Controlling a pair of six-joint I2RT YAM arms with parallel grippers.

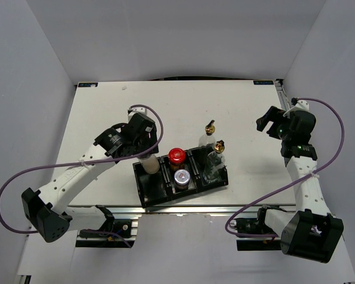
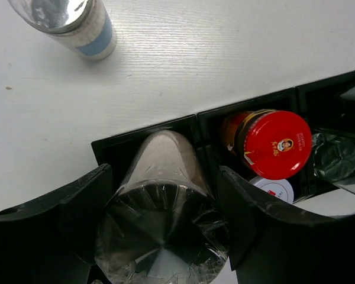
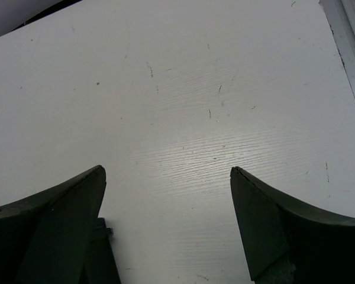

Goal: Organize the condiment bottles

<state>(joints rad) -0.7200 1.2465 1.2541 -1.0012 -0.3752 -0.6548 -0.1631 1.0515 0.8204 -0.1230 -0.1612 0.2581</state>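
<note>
My left gripper (image 1: 147, 154) (image 2: 164, 170) is shut on a silver-lidded shaker (image 1: 148, 164) (image 2: 161, 213), which it holds tilted over the left compartment of the black tray (image 1: 155, 190) (image 2: 143, 132). The middle compartment holds the red-lidded jar (image 1: 177, 155) (image 2: 276, 143) and a second shaker (image 1: 181, 176) (image 2: 273, 189). One glass bottle with a gold pourer (image 1: 215, 161) stands in the right compartment. The other glass bottle (image 1: 209, 131) stands at the back of the same compartment. A third shaker (image 2: 71, 22) with a blue label stands on the table. My right gripper (image 1: 271, 121) (image 3: 167, 170) is open over bare table.
The table's right metal edge (image 3: 350, 47) runs close to the right gripper. Purple cables loop from both arms beside the table. White walls enclose the table on three sides.
</note>
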